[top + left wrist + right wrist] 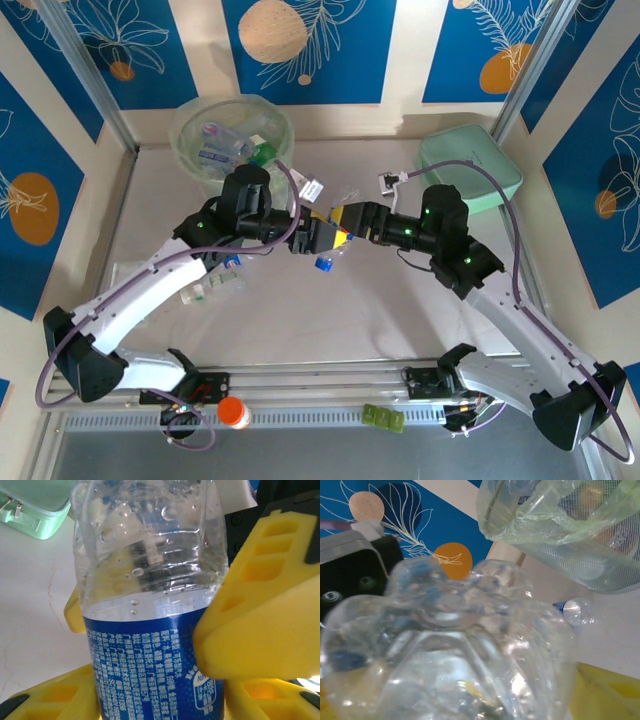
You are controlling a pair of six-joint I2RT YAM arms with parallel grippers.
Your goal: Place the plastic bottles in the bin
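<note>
- Left gripper (320,241), top view: it meets the right gripper (347,221) nose to nose over mid-table, with one clear bottle (325,260) between them, blue cap pointing toward the near edge.
- The bin (184,150) stands at the far left, close behind the left arm, with several bottles already inside. Loose bottles (215,285) lie on the table under the left forearm. An orange-capped one (232,412) sits by the near rail. The mint case (470,165) is far right.
- Left wrist view: the shared bottle (150,580) stands upright between the camera's own yellow fingers (50,697). Both look pressed against the blue label, so I read this as a closed grip on it.
- Higher up, a second pair of yellow pads (260,620) flanks the same bottle, presumably the right arm's. Whether they are squeezing or just clear of it, I cannot tell.
- Right wrist view: the bottle's ribbed base (445,655) is hard up against the lens, with a yellow finger (607,692) at its edge. The jaw gap is unreadable. The lined bin (580,545) sits beyond, and a stray bottle (572,612) lies on the table near it.
- Risk: this looks like a mid-air handover. If the left grip sits only on the slick label, the bottle could slide out or tip as the right arm lets go.
- Risk: the thin wall may buckle and squirt free under the squeeze.
- Risk: the fingers are interleaved, so pulling apart askew could snag them and knock the bottle loose.
- Risk: the bin is close, and a low swing could clip its rim or catch the liner.
</note>
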